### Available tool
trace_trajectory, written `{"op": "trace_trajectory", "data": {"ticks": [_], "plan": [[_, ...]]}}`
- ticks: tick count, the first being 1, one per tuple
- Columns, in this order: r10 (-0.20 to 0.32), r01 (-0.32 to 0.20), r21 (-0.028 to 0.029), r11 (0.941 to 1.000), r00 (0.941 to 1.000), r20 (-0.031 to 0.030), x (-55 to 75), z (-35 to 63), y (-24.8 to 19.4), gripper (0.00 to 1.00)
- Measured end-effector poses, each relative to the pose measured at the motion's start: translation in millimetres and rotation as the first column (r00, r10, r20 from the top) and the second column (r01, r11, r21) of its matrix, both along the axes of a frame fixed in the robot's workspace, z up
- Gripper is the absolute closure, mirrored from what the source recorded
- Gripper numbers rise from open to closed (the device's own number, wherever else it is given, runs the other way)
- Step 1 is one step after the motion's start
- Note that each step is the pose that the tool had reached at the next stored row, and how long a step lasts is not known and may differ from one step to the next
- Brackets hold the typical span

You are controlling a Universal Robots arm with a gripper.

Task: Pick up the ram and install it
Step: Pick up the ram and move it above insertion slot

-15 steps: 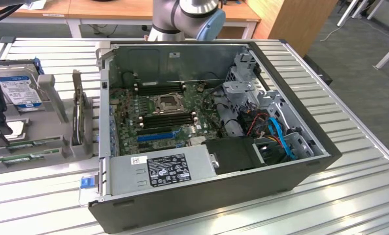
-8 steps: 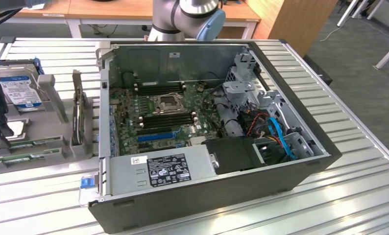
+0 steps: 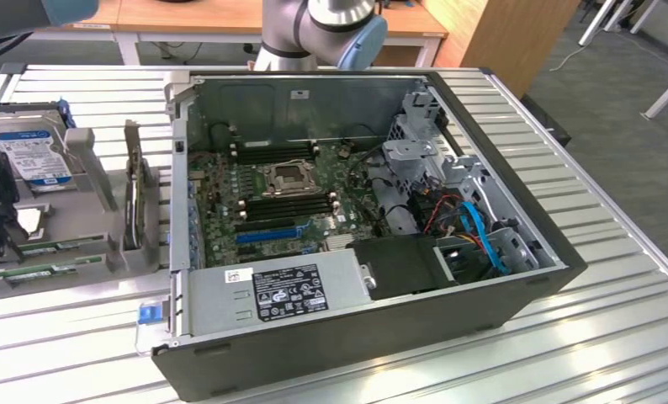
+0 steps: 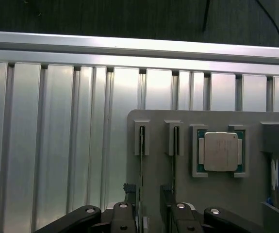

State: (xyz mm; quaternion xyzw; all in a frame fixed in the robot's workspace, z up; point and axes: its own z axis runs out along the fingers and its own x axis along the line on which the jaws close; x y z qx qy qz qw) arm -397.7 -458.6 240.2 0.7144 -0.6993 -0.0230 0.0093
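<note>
Ribbed metal tabletop [image 4: 57, 145], grey tray [image 4: 217, 194]; ram [image 4: 141, 165] on edge inside the open, empty pincer [image 4: 147, 190]

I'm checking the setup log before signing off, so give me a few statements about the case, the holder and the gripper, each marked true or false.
1. The computer case lies open with its motherboard showing. True.
2. The gripper carries the ram over the motherboard. False: it hangs at the grey holder, open, a finger either side of the ram standing in its slot.
3. A silver processor chip sits in a recess of the holder. True.
4. The blue-labelled hard drive is inside the case. False: it stands in the holder, outside the case.
</note>
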Motion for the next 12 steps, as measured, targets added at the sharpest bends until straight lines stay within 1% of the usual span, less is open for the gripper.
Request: {"op": "trace_trajectory", "data": {"ticks": [4, 9, 12], "plan": [[0.000, 0.000, -0.0001, 1.0000, 1.0000, -0.0002, -0.1, -3.1, -0.2, 0.67], [0.000, 0.000, 0.0000, 1.0000, 1.0000, 0.0000, 0.0, -3.2, -0.2, 0.67], [0.000, 0.000, 0.0000, 1.0000, 1.0000, 0.0000, 0.0, -3.2, -1.2, 0.67]]}}
